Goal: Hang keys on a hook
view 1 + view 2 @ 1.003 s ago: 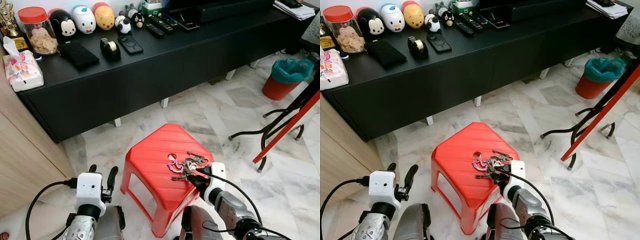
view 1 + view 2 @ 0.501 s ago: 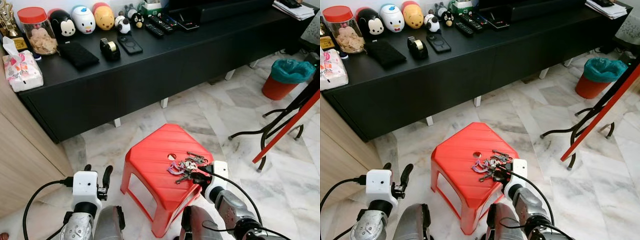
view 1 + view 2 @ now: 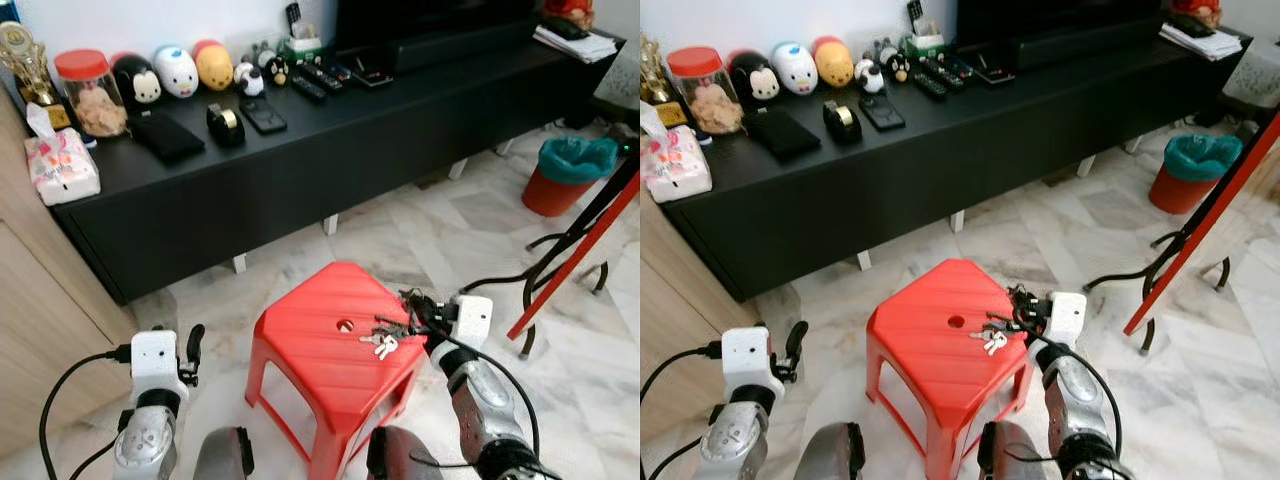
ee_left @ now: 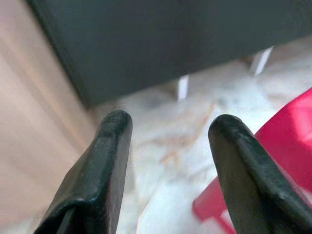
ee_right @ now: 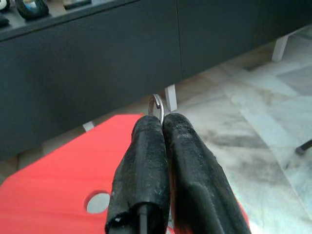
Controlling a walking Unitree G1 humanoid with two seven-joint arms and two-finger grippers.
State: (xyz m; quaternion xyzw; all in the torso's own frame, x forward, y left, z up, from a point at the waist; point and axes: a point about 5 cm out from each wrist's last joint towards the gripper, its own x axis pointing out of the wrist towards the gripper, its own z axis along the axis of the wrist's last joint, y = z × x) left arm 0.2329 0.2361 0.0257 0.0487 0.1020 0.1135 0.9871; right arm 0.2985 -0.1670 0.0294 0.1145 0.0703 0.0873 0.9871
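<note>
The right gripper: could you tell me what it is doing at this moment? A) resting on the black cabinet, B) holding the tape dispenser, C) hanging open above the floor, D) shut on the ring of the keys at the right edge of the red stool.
D: in the right wrist view the right gripper has its two black fingers pressed together on the metal ring, and the keys dangle from it over the red stool.

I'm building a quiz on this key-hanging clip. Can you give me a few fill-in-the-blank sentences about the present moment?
1. The right tool is shut on the ring of the ____.
2. The keys hang just above a stool coloured ____.
3. The left tool holds nothing; its fingers are ____.

Missing words: keys; red; open
</note>
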